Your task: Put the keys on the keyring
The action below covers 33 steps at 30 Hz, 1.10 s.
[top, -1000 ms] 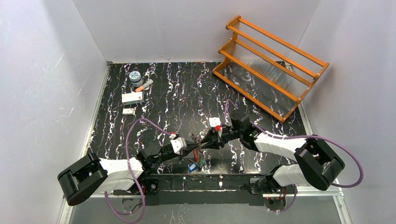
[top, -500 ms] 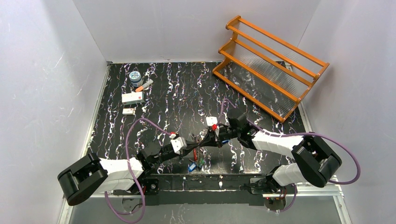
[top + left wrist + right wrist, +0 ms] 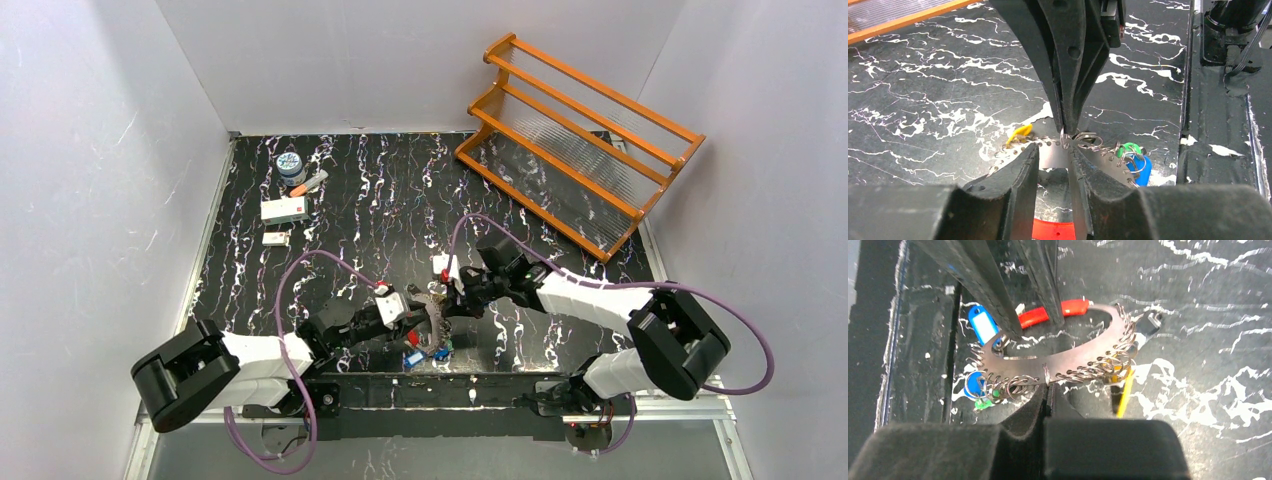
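My right pincer is closed tight on the near rim of the keyring, at the near side of the black marbled table, between my arms. My left pincer stands slightly parted, with nothing between its fingers.

This looks like a robot lab. Two robot arms, the left arm and the right arm, are bolted side by side on a black bar at the near edge of a black table with white streaks. Plain white walls box the table in (like a little test booth).
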Each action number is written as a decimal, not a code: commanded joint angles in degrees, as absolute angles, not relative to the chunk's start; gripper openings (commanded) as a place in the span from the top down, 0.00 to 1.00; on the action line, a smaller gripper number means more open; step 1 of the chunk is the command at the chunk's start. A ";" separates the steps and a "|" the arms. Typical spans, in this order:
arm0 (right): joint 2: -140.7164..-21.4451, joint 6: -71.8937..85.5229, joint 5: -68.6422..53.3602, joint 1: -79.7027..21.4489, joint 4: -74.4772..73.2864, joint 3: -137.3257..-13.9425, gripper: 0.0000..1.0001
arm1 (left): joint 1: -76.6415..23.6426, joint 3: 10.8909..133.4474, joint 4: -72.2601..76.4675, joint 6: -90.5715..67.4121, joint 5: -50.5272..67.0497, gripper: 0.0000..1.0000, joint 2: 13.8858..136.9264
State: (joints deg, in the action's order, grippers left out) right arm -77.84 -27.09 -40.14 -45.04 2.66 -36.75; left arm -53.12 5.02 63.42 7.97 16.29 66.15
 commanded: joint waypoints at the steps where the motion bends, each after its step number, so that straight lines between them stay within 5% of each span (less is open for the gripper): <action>1: -80.12 -30.63 -34.36 -45.67 -7.91 -42.14 0.99 | -53.44 7.32 60.39 9.99 16.16 0.73 66.63; 22: -78.75 -30.28 -39.98 -46.54 -4.86 -42.71 0.99 | -53.53 12.96 58.86 10.28 21.07 0.73 76.89; 33: -79.19 -30.34 -39.79 -46.67 -5.05 -42.80 0.99 | -53.54 15.35 58.88 10.65 23.51 1.00 80.94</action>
